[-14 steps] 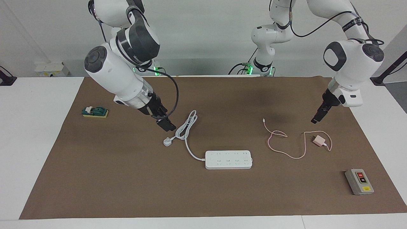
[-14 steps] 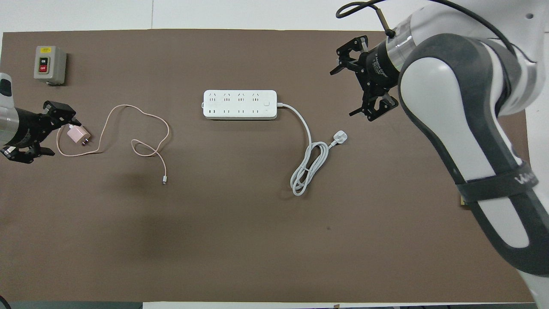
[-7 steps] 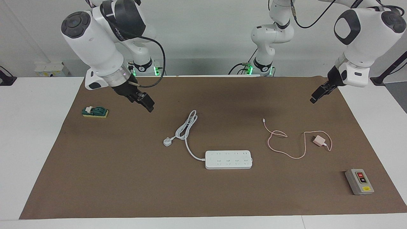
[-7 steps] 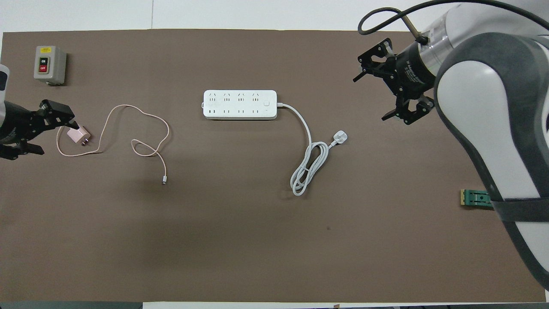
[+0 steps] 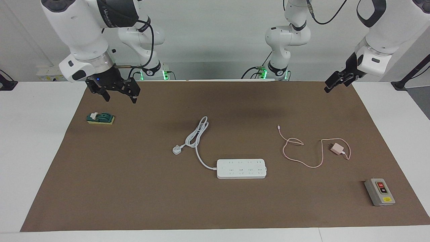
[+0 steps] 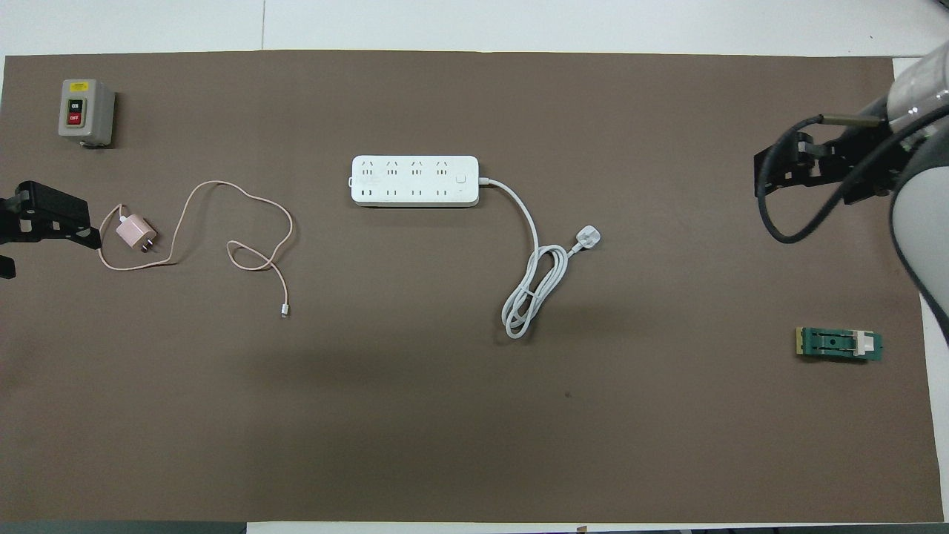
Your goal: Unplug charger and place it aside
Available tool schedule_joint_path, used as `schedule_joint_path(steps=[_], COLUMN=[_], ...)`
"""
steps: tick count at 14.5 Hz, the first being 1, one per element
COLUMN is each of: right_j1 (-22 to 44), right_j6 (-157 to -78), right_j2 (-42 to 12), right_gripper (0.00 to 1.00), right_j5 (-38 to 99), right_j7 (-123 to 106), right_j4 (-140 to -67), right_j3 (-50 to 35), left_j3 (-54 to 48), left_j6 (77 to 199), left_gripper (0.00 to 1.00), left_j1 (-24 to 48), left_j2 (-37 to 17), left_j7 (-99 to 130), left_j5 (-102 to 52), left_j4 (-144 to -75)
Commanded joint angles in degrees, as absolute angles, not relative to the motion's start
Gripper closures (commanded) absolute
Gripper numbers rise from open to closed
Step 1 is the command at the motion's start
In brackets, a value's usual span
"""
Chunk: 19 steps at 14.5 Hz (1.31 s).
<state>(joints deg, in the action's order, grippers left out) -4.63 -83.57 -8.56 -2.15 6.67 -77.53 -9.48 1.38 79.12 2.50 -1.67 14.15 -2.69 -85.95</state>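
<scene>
A: Which gripper hangs at the facing view's left edge?

B: The right gripper (image 5: 114, 92), raised over the brown mat (image 5: 215, 201) toward the right arm's end. Its fingers (image 5: 133, 97) are spread apart and hold nothing. Nearer the robots than it, a green switch (image 5: 100, 118) lies on the mat.

A: And the middle of the table (image 5: 33, 151)?

B: The white strip (image 5: 241, 168) lies flat, its cord (image 5: 198, 134) looped and its plug (image 5: 176, 149) loose on the mat. All of its sockets are bare.

A: So where is the charger?

B: The charger (image 5: 336, 148) lies on its side on the mat toward the left arm's end, well apart from the strip, with its pink cable (image 5: 295, 143) curling away toward the middle. A grey box (image 5: 379, 192) sits farther from the robots than it.

A: Is the left gripper on it?

B: No. The left gripper (image 5: 332, 84) is up in the air over the left arm's end of the mat, well clear of the charger. Its fingers (image 5: 339, 76) appear parted and empty, though from that angle the gap is hard to read.
</scene>
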Motion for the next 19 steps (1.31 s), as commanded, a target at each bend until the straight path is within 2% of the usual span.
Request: schedule_joint_path(steps=[1, 6, 9, 12, 19], right_j1=[-6.68, -8.35, -6.16, -2.99, -3.60], right_j6=[-84.29, -86.30, -88.68, -89.21, -86.57], right_j2=[-4.58, 2.97, 6.41, 6.24, 5.98], right_gripper=[0.00, 0.00, 0.00, 0.00, 0.00], right_j5=[-3.87, -3.78, -3.25, -3.16, -0.54], right_j7=[-0.07, -1.14, -2.55, -2.81, -3.34], right_j4=[-81.64, -91.39, -96.58, -96.95, -96.33], right_j3=[-9.93, -9.85, -5.64, -1.59, -1.50], left_j3=[1.76, 1.76, 1.76, 1.76, 1.58], left_j6=[73.58, 79.01, 79.62, 81.04, 80.77], left_gripper=[0.00, 0.00, 0.00, 0.00, 0.00], left_j1=[3.60, 4.13, 4.13, 4.13, 4.04], left_j2=[-4.04, -2.99, -2.81, -2.20, -0.70], left_j7=[11.87, 4.66, 2.82, 2.46, 0.44], left_j5=[-2.11, -2.90, -2.29, -2.11, -2.02], left_j4=[-80.44, -82.96, -83.76, -84.81, -87.28])
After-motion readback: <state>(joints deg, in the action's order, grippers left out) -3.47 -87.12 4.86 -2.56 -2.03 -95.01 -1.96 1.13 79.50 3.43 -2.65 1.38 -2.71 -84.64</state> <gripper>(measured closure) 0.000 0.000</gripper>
